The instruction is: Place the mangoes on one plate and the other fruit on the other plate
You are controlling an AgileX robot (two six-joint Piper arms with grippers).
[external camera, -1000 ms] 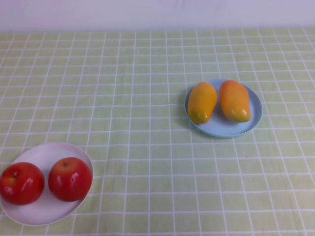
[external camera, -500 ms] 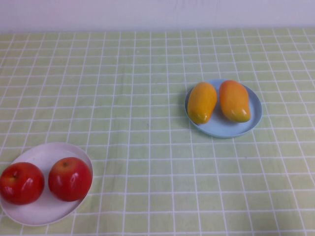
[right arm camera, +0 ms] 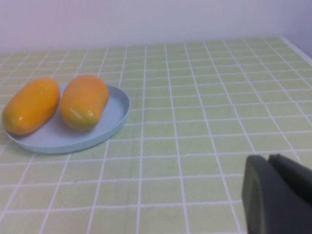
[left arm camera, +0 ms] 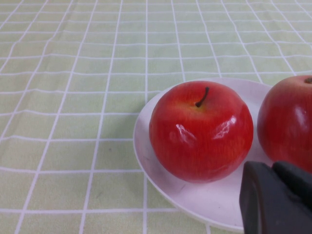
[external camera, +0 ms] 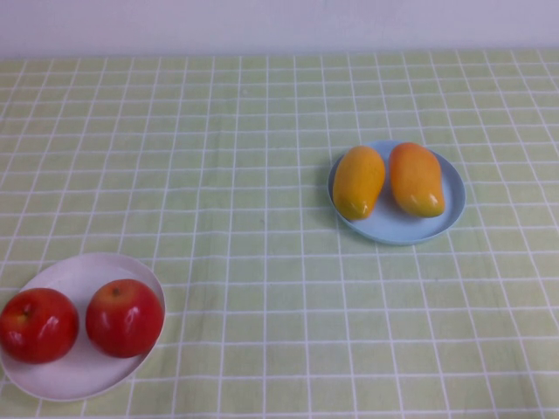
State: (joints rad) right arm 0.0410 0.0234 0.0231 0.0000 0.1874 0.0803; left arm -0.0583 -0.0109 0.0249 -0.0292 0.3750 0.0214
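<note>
Two orange-yellow mangoes point(external camera: 358, 182) point(external camera: 417, 179) lie side by side on the light blue plate point(external camera: 397, 234) right of centre. Two red apples point(external camera: 38, 325) point(external camera: 125, 317) sit on the white plate point(external camera: 79, 271) at the near left. Neither arm shows in the high view. In the left wrist view my left gripper point(left arm camera: 271, 166) is shut and empty, low over the white plate's point(left arm camera: 195, 201) near rim, close to the apples point(left arm camera: 201, 130) point(left arm camera: 287, 122). In the right wrist view my right gripper point(right arm camera: 268, 159) is shut and empty over bare cloth, well apart from the blue plate point(right arm camera: 113, 119) and its mangoes point(right arm camera: 31, 105) point(right arm camera: 84, 101).
A green tablecloth with a white grid point(external camera: 262, 175) covers the whole table. A pale wall point(external camera: 279, 22) runs along the far edge. The table's right edge point(right arm camera: 297, 46) shows in the right wrist view.
</note>
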